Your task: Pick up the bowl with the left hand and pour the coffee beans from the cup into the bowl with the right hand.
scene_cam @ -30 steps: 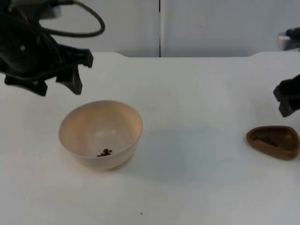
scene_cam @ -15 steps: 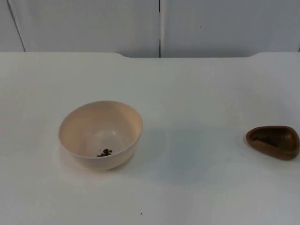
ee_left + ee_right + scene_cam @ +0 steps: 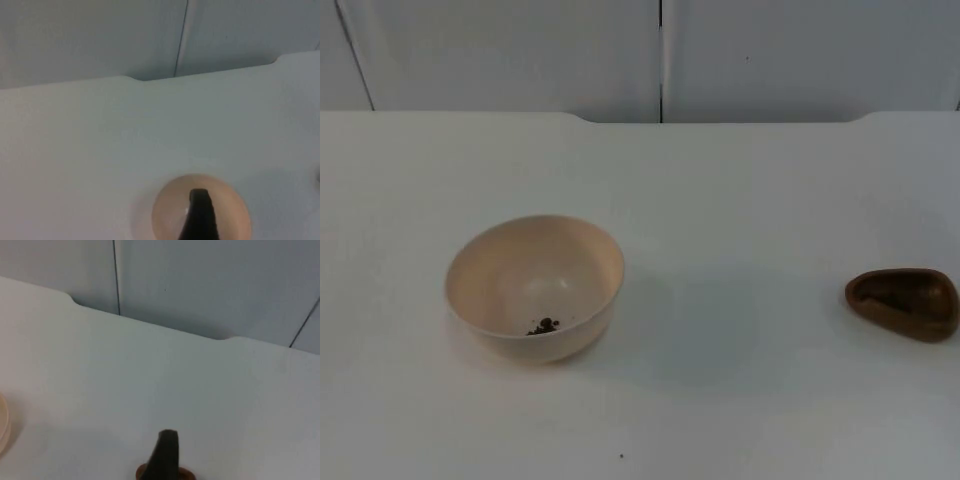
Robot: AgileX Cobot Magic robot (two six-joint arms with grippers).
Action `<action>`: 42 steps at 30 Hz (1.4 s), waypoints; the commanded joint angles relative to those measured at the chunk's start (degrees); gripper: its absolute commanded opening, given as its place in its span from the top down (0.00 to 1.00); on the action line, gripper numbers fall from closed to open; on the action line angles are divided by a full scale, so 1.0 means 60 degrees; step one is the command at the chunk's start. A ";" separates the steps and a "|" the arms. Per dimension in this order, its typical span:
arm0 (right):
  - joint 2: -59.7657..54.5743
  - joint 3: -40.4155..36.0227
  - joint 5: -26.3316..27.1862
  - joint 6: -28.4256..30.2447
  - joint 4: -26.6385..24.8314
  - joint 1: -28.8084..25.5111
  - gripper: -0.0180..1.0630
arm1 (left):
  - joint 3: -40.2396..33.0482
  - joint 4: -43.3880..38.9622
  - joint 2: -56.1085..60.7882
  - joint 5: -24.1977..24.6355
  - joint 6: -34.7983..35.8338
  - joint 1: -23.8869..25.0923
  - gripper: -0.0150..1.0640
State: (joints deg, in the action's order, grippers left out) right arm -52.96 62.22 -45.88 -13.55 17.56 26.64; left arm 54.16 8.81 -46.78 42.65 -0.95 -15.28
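A round, cream-coloured bowl (image 3: pixel 534 286) stands upright on the white table top (image 3: pixel 740 200), toward the left side in the top view. A small cluster of dark coffee beans (image 3: pixel 544 325) lies at the bottom of it, on the near side of the inner floor. Well apart from it, at the right edge of the table, sits a small brown cup (image 3: pixel 903 301), its opening tipped toward the camera, with a darker inside. A tiny dark speck (image 3: pixel 621 456) lies on the table in front of the bowl, nearer the front edge. The table ends at the grey partition wall (image 3: pixel 770 55), which has 1 dark vertical seam running down its middle.

In the left wrist view, 1 black fingertip (image 3: pixel 199 216) of the left gripper stands in front of the bowl (image 3: pixel 225 210); the bowl sits on the table beyond and below it, and nothing is between the fingers. Whether this gripper's fingers are spread or closed cannot be told from that single tip.

In the right wrist view, 1 black fingertip (image 3: pixel 165 455) of the right gripper covers the middle of the brown cup (image 3: pixel 186 473), whose rim shows just at either side of the tip. The bowl's pale edge (image 3: pixel 3 430) shows far off to the side. The spread of these fingers cannot be told either.
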 commanded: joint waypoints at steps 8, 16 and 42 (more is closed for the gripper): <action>0.1287 0.0001 -0.0833 -0.0026 -0.0033 0.0016 0.28 | -0.1758 0.0198 0.1901 -0.0008 -0.0048 -0.0048 0.42; 0.2224 -0.0721 -0.1185 0.0116 -0.0049 0.0016 0.28 | -0.2136 0.0486 0.3263 0.0281 -0.0048 -0.0048 0.42; 0.7721 -0.4183 -0.1628 0.2038 -0.2533 0.0016 0.28 | -0.2615 0.0640 0.6689 0.2035 -0.0538 -0.0048 0.42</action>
State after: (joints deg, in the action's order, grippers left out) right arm -7.63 37.75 -54.73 -3.57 4.13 26.76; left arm 38.73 12.41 -7.09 54.12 -3.33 -15.28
